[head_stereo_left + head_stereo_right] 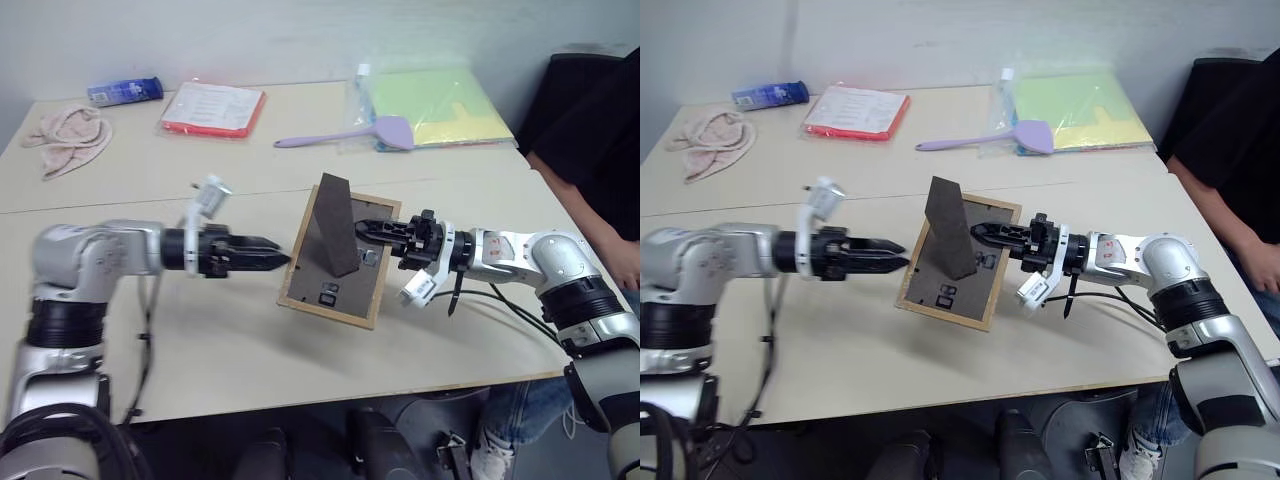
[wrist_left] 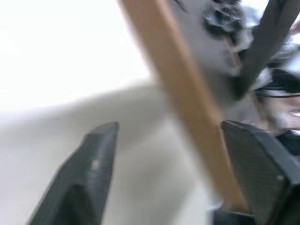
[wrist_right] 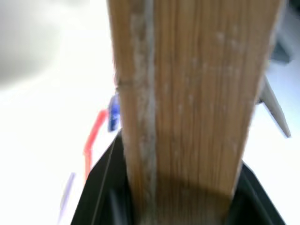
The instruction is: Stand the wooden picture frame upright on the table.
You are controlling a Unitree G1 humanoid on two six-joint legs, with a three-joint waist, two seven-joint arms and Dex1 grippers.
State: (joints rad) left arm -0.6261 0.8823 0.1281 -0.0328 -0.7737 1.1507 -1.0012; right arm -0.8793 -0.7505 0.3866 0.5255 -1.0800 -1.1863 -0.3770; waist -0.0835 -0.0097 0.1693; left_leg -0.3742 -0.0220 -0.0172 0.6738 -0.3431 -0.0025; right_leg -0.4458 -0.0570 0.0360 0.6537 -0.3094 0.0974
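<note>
The wooden picture frame (image 1: 325, 285) hangs tilted over the middle of the table (image 1: 200, 340). Its dark grey back faces me and the stand flap (image 1: 336, 225) sticks out. My right gripper (image 1: 364, 230) comes in from the right and is shut on the frame's upper right edge; in the right wrist view the light wood (image 3: 197, 93) sits between its black fingers (image 3: 105, 192). My left gripper (image 1: 283, 261) points at the frame's left edge from the left. In the left wrist view its fingers (image 2: 91, 168) stand open, with the frame's wooden edge (image 2: 187, 117) close by the other finger.
Along the table's far side lie a pink cloth (image 1: 68, 138), a blue packet (image 1: 125, 90), a red-edged packet (image 1: 213, 108), a purple spatula (image 1: 350, 134) and a clear bag of green and yellow sheets (image 1: 440, 105). A person in black (image 1: 590, 130) sits at the right end.
</note>
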